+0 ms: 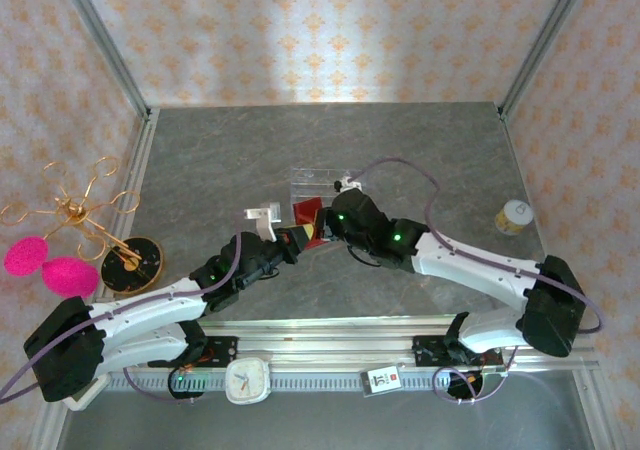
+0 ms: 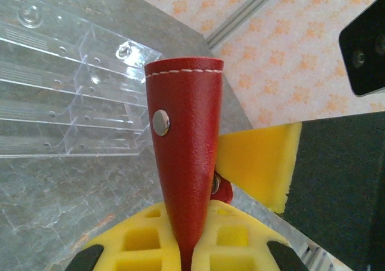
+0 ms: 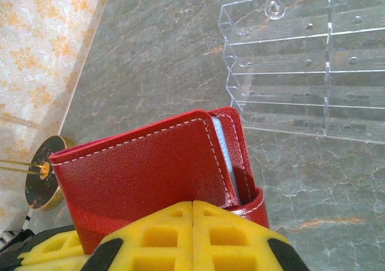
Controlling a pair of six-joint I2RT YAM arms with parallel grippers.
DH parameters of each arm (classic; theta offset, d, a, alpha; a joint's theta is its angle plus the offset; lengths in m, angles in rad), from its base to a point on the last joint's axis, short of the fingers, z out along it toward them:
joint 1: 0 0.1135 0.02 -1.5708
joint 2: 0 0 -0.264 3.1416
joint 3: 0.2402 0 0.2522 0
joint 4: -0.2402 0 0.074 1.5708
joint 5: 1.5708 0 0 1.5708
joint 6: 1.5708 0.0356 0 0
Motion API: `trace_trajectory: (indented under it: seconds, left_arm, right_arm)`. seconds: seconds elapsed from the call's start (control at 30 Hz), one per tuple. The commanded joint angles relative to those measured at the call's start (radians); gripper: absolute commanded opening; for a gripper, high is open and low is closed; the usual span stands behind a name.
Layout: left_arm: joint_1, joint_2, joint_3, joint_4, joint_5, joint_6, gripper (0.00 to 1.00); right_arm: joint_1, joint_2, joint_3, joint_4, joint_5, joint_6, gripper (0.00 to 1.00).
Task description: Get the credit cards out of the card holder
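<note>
At far left stands a gold wire stand (image 1: 130,262) with two pink pompoms (image 1: 45,265) beside it. The left arm reaches from its base at lower left up and rightward, well above the table (image 1: 250,160), elbow bent, wrist aimed at the middle. The left gripper (image 1: 292,240) is clamped on the card holder (image 1: 306,213): in its wrist view the yellow fingers (image 2: 144,238) close on the holder's narrow lower end. A small white clock (image 1: 247,380) sits on the front rail; its face is too small to read.

The holder is at mid-table between the two grippers, just in front of the clear rack (image 1: 318,182). From the left wrist it is seen edge-on, its long axis running away from the fingers and widening to a stitched top, a metal snap stud on its side. From the right wrist its stitched cover lies broadside, long axis left to right and tilted up at the right. The open edge faces right toward the rack, with pale cards (image 3: 220,156) showing inside.

The right arm comes from lower right, stretched up and leftward. The right gripper (image 1: 325,225) has its fingers (image 3: 150,235) pressed together with only a hairline seam, tips against the cover; whether they nip anything is unclear.

A white tag (image 1: 383,380) on the rail bears a dark mark, illegible. A small yellow jar (image 1: 514,216) stands far right, its label unreadable.
</note>
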Motion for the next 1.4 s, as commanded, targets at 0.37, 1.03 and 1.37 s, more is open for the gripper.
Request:
trace_trajectory:
  seconds: [0.37,1.03,1.37]
  left_arm:
    - [0.100,-0.099,-0.047,0.129,0.209,-0.013,0.00]
    - [0.115,-0.130,-0.096,0.263,0.316,-0.052,0.00]
    - [0.102,-0.003,-0.107,0.247,0.322,-0.097,0.00]
  right_arm:
    - [-0.119,-0.275,-0.238,0.059,-0.079,-0.164,0.28]
    - [-0.180,-0.283,-0.344,0.406,-0.407,-0.039,0.35]
    - [-0.178,-0.312,-0.349,0.212,-0.308,-0.011,0.00]
